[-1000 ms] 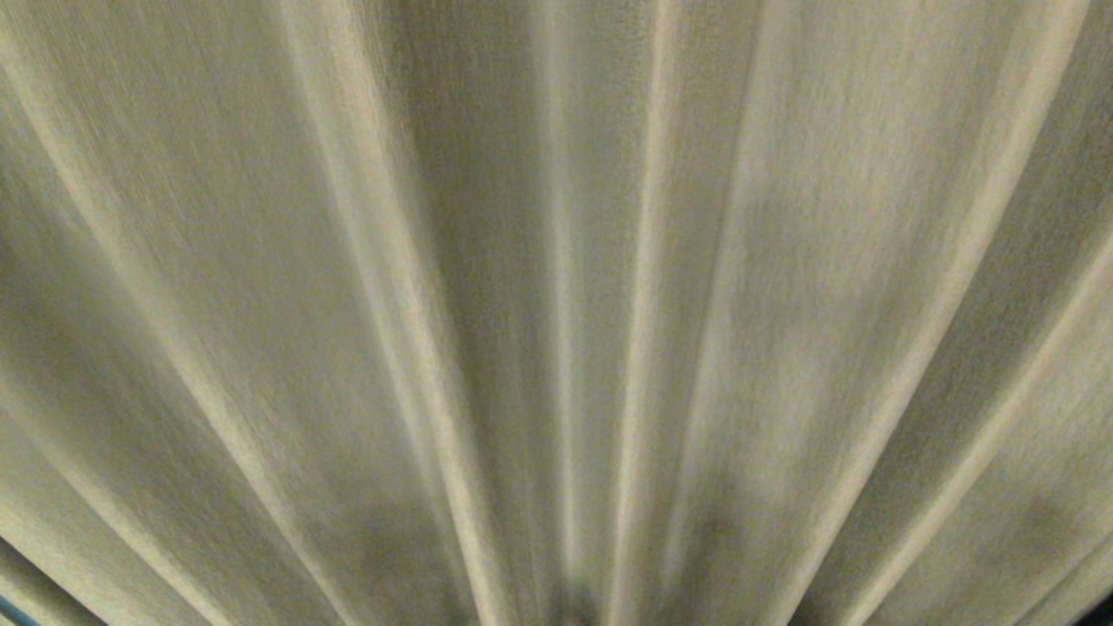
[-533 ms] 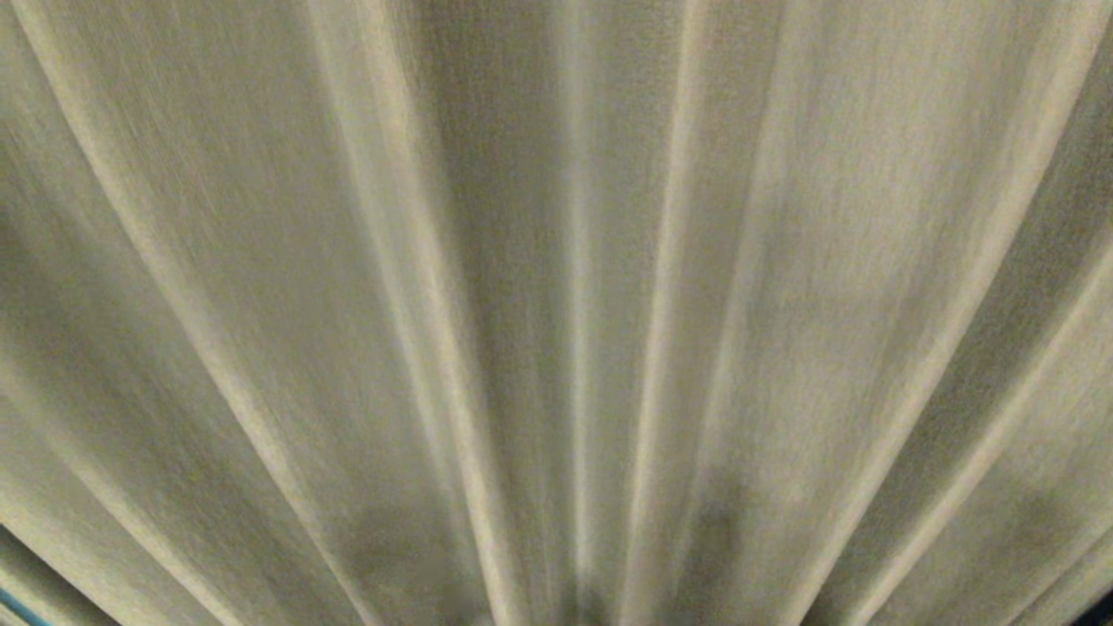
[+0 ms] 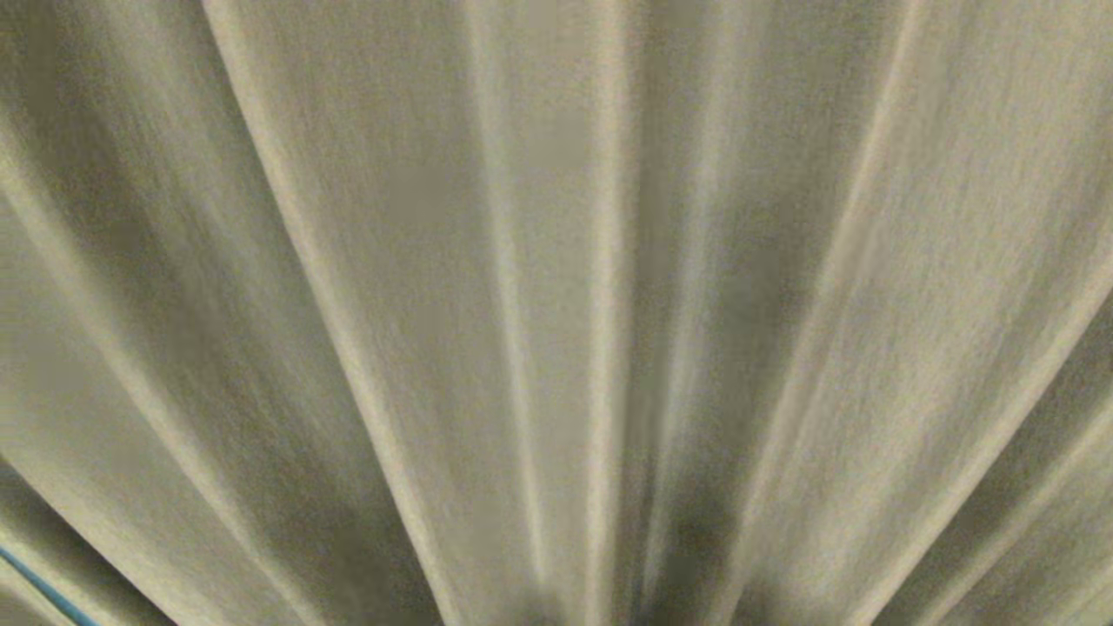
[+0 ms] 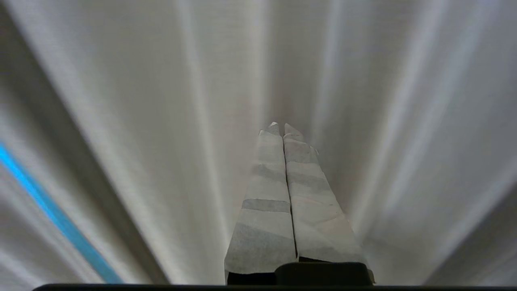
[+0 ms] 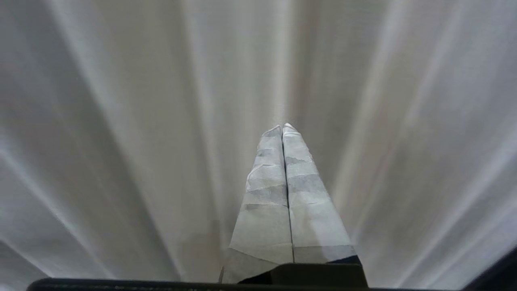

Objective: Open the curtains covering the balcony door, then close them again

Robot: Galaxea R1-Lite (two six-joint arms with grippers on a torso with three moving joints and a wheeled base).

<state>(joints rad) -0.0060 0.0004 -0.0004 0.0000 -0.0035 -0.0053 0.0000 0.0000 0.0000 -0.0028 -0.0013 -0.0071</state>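
The curtains (image 3: 539, 261) fill the whole head view as beige woven drapes in thick vertical folds, drawn across. No arm shows in the head view. In the left wrist view my left gripper (image 4: 281, 126) is shut, its tape-wrapped fingers pressed together with nothing between them, pointing at the curtains (image 4: 169, 101) just ahead. My right gripper (image 5: 282, 127) is likewise shut and empty, its tips close to the curtains (image 5: 404, 121). Whether either tip touches the cloth I cannot tell. The balcony door is hidden behind the fabric.
A thin blue strip (image 3: 43, 587) shows at the lower left edge of the head view, and a blue strip (image 4: 52, 210) also shows between folds in the left wrist view. A dark corner (image 5: 501, 270) shows at the edge of the right wrist view.
The whole head view has shifted: the folds have slid sideways across the picture and look larger, so the camera has moved. No gripper shows in the earlier frames.
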